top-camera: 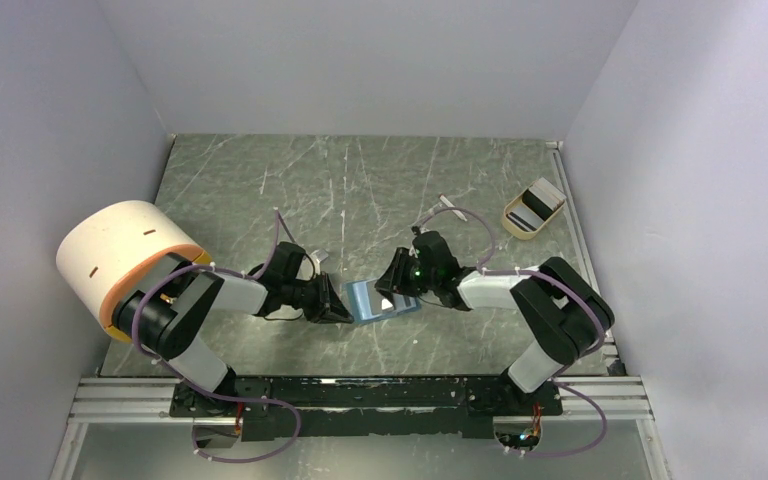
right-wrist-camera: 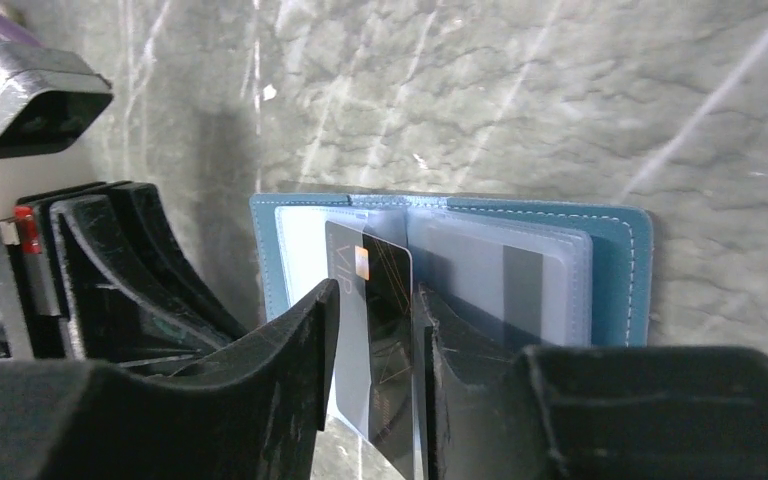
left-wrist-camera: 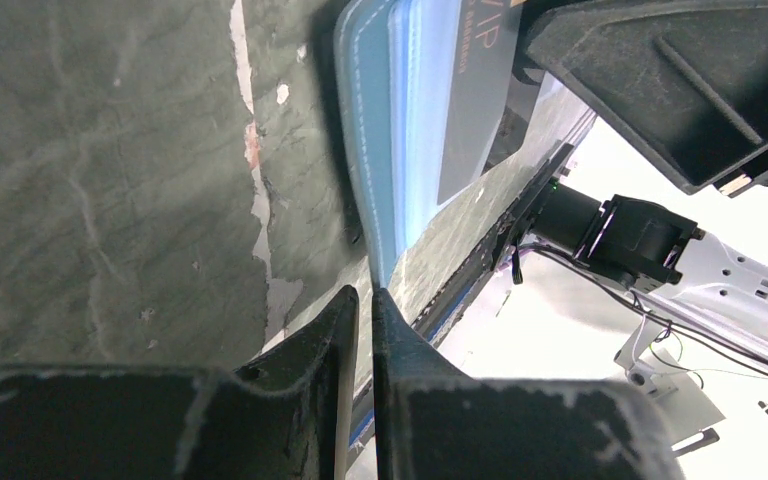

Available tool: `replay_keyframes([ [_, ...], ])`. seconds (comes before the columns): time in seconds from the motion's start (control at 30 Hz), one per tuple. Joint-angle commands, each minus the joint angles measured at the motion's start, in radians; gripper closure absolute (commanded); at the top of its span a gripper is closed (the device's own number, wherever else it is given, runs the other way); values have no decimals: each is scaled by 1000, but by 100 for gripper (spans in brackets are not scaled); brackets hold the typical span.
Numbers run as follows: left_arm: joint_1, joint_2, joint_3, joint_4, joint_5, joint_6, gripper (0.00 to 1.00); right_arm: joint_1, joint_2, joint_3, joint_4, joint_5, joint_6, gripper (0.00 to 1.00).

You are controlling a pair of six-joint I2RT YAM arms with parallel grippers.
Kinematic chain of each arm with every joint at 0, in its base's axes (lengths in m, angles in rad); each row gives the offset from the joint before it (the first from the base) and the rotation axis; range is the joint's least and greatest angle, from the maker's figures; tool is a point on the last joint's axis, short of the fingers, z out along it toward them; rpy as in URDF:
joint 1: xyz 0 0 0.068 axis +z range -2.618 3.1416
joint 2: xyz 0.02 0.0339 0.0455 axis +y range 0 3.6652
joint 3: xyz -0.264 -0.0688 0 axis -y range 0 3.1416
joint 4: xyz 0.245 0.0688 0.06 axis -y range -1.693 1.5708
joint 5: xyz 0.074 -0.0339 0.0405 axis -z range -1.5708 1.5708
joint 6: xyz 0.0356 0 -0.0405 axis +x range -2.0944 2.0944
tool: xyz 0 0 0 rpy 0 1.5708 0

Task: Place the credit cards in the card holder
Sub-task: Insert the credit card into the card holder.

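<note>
The teal-blue card holder (top-camera: 380,298) lies open on the table between both arms, its pale clear slots facing up (right-wrist-camera: 560,270). My left gripper (left-wrist-camera: 365,292) is shut at the holder's left edge. A dark credit card (right-wrist-camera: 380,330) marked VIP lies partly over the left slots. My right gripper (right-wrist-camera: 378,295) stands open around its near end. The card rests against the right finger and there is a gap to the left finger. A pale card with a dark stripe (right-wrist-camera: 520,285) shows through the right sleeve.
A small tan tray (top-camera: 533,208) holding more cards stands at the back right near the wall. A large white and orange cylinder (top-camera: 125,260) sits beside the left arm. A thin white stick (top-camera: 450,205) lies behind the right gripper.
</note>
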Motion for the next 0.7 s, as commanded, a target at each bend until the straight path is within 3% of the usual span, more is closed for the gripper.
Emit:
replay_keyframes([
  [0.0, -8, 4, 0, 26, 22, 1, 84, 1, -36, 16, -233, 123, -100, 62],
  [0.3, -8, -10, -1, 61, 37, -6, 83, 1, -58, 27, -252, 109, -113, 60],
  [0.47, -7, -2, 6, 146, 19, -27, 68, 1, -65, 17, -222, 94, -110, 60],
  [0.67, -7, 121, -25, 429, 33, -175, 54, 1, -52, 8, -195, 79, -99, 60],
])
